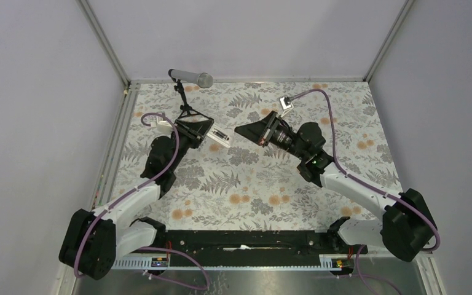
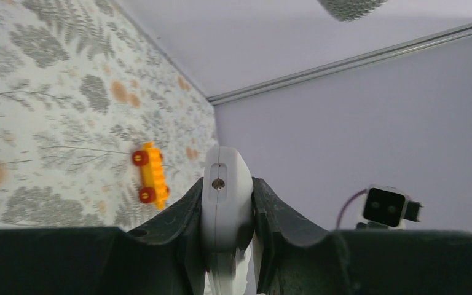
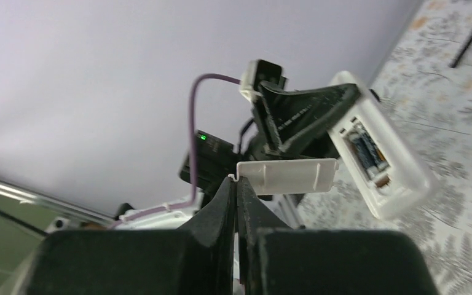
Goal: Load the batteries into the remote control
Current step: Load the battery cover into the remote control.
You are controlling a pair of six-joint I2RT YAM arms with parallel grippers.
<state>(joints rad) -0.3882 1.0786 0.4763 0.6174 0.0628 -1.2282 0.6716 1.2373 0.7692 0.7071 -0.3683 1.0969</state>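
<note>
Left claw (image 2: 226, 208) clamps the remote control (image 2: 224, 178), battery bay (image 3: 366, 153) facing rightward. Right claw (image 3: 236, 184) pinches the white cover (image 3: 287, 176) just beside it.

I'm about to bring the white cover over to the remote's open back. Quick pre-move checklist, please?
1. Left hand grips remote control: ok, clamped between both fingers.
2. Right hand holds cover: ok, pinched at one end.
3. Batteries in place: dark cells show inside the open back; fully seated, cannot tell.
4. Open back faces the cover: ok.
5. Cover lined up with the opening: not ok, apart and angled differently.
6. Orange toy car out of the way: ok, lying on the table beyond the left hand.
</note>
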